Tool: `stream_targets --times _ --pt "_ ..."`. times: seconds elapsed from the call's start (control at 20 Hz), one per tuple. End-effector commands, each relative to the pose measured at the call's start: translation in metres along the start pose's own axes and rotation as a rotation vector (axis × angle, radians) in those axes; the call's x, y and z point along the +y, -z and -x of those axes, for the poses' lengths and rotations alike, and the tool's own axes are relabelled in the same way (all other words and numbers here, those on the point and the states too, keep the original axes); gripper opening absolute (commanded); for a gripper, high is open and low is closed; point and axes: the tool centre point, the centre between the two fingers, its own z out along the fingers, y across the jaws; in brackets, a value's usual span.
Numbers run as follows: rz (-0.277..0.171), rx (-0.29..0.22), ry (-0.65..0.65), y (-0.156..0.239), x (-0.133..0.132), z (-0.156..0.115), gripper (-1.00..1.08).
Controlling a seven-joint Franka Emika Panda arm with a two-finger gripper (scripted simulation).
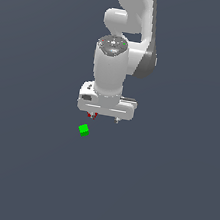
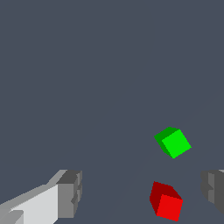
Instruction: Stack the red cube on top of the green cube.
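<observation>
While the gripper (image 2: pixel 141 194) stands with jaws wide apart, the red cube (image 2: pixel 166 201) lies between them, near the green cube (image 2: pixel 173 141).

Floor (image 1: pixel 21 168): flat, plain, dark grey-blue, the same colour all over.
Wrist view floor (image 2: pixel 87 65): same dark grey-blue, smooth, with no marks or lines.
</observation>
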Motion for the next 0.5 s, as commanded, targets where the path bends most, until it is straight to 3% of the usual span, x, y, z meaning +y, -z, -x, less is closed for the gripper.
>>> stream_targets --times 0.0,0.45 --pt "0.000 0.000 0.000 0.000 0.000 0.000 1.00" --pt "0.001 -0.003 -0.029 -0.012 0.011 0.013 1.00"
